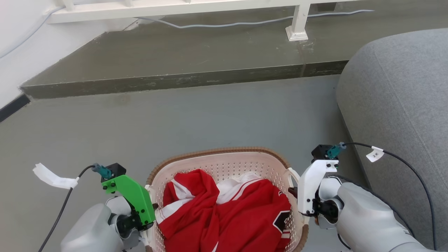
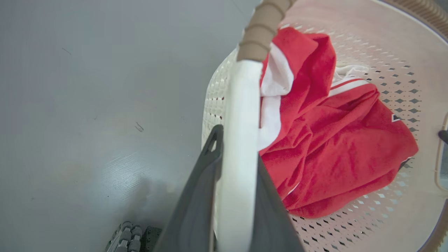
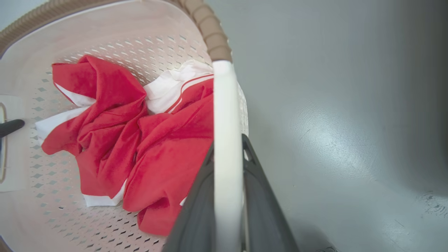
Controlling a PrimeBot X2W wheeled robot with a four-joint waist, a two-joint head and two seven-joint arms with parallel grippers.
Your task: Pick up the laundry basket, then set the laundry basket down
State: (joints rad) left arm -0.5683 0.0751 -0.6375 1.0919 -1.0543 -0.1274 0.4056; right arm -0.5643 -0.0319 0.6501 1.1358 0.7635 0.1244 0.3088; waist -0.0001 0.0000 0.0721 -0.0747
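The laundry basket (image 1: 217,153), cream perforated plastic with a brown woven rim, sits at the bottom middle of the head view, between my two arms. A crumpled red and white garment (image 1: 241,210) lies inside it. My left gripper (image 1: 148,211), under its green mount, is at the basket's left side. In the left wrist view the left gripper (image 2: 238,154) is shut on the white left handle (image 2: 243,105). My right gripper (image 1: 297,197) is at the basket's right side. The right wrist view shows it (image 3: 227,148) shut on the white right handle (image 3: 224,98). Whether the basket's base touches the floor, I cannot tell.
A grey sofa (image 1: 395,105) stands close on the right, beside my right arm. Ahead lies open grey floor (image 1: 196,119), then a raised dark step (image 1: 175,59) with a white railing post (image 1: 298,28) and a cable (image 1: 245,23). A white wall (image 1: 21,52) runs along the left.
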